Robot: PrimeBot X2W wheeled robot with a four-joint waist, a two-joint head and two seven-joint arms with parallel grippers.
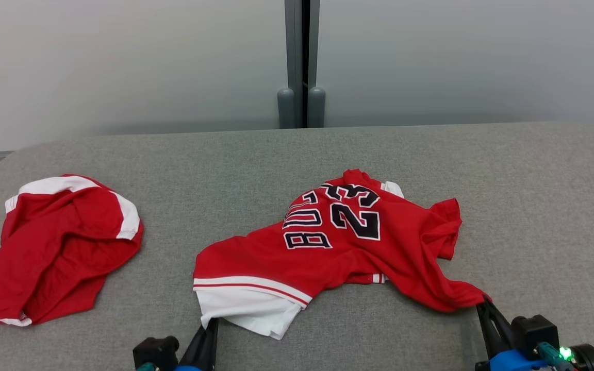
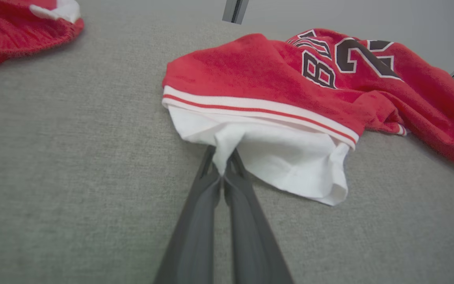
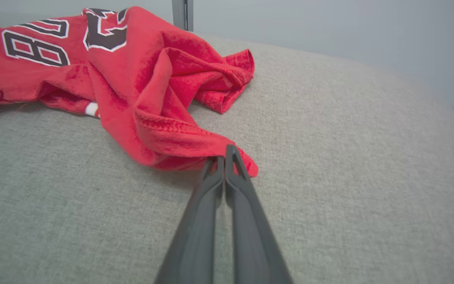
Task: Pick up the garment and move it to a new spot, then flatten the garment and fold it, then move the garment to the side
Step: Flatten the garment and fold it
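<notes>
Two grippers sit at the bottom edge of the head view, closest to the lens: the left gripper (image 1: 210, 325) at lower centre-left and the right gripper (image 1: 482, 307) at lower right. Each has its two dark fingers pressed together.

Largest is the one grey cushioned surface (image 1: 276, 165), which covers the lower two thirds of the frame, with a pale wall (image 1: 121, 62) above it.

Two garments lie on that surface. One is the jersey (image 1: 348, 242), red with white trim, crumpled from the centre to right of centre. Its black number 23 and its lettering, both outlined in white, face up. Below a white band with one red stripe, its white panel points toward the lower centre. The left gripper is clamped on that white cloth, and the left wrist view shows the fabric drawn in between the fingers. One red corner trails to the lower right, where the right gripper is pinched on its tip.

The second red garment (image 1: 60, 247), also white-edged, lies heaped at the left edge, well apart from the jersey.

Smallest are two grey posts (image 1: 286, 108), side by side at top centre where the surface meets the wall.
</notes>
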